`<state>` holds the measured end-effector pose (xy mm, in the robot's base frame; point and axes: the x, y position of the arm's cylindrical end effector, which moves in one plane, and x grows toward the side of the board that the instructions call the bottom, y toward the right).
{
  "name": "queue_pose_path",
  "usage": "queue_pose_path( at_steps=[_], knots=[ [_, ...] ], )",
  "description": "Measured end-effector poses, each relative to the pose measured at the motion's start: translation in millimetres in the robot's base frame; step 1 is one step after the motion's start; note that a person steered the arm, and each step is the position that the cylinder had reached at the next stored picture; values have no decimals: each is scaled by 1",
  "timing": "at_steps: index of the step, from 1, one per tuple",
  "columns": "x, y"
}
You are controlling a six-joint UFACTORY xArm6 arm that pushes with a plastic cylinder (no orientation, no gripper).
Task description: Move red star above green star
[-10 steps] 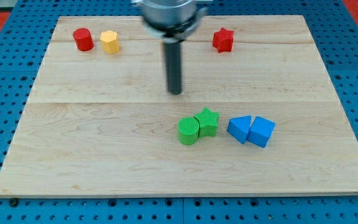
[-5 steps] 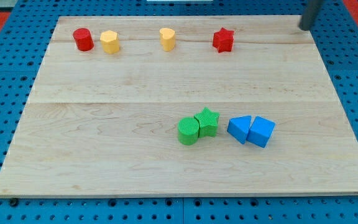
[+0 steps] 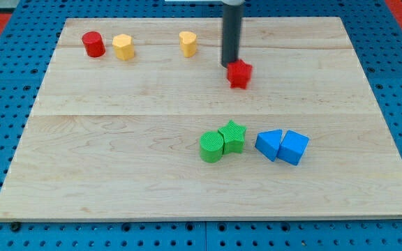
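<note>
The red star [image 3: 240,74] lies on the wooden board [image 3: 117,160], in the upper middle. My tip [image 3: 230,65] touches its upper-left side. The dark rod rises from there to the view's top. The green star [image 3: 233,136] lies lower down, almost straight below the red star, with a clear gap of board between them. A green cylinder [image 3: 211,147] touches the green star's lower-left side.
Two blue blocks [image 3: 282,146] sit side by side right of the green star. A red cylinder [image 3: 93,44], a yellow block [image 3: 123,47] and another yellow block [image 3: 188,43] line the board's top left. Blue pegboard surrounds the board.
My tip swung from the board's middle to the top right corner, then came in behind the red star. The red star has slid down and slightly left, toward the green star.
</note>
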<state>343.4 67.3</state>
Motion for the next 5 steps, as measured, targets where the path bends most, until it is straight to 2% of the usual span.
queue_pose_path(
  at_steps=[1,2,3,4,5],
  knots=[
    [43,-10],
    [6,8],
    [48,51],
    [104,22],
    [40,38]
  ],
)
